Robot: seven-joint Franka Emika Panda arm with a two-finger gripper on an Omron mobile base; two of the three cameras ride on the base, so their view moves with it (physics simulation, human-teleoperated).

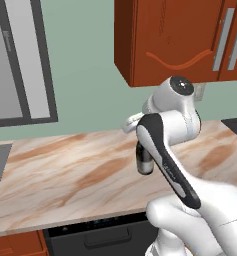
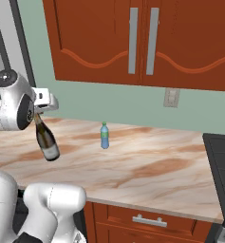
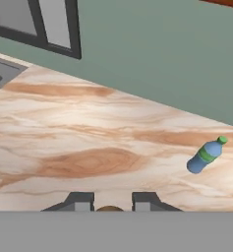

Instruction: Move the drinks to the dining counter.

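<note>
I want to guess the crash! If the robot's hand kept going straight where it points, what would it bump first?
Probably the marble counter. The hand, holding the wine bottle, looks down at bare counter; the blue bottle sits off to one side.

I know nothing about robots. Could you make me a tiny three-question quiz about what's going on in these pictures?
1. True or false: the claw holds the wine bottle by its neck, off the worktop.
2. The blue bottle is: A) lying down, B) standing upright, C) in the sink.
3. What hangs on the wall above the worktop?

Key: 1 true; 2 B; 3 reddish-brown wall cabinets with silver handles.
</note>
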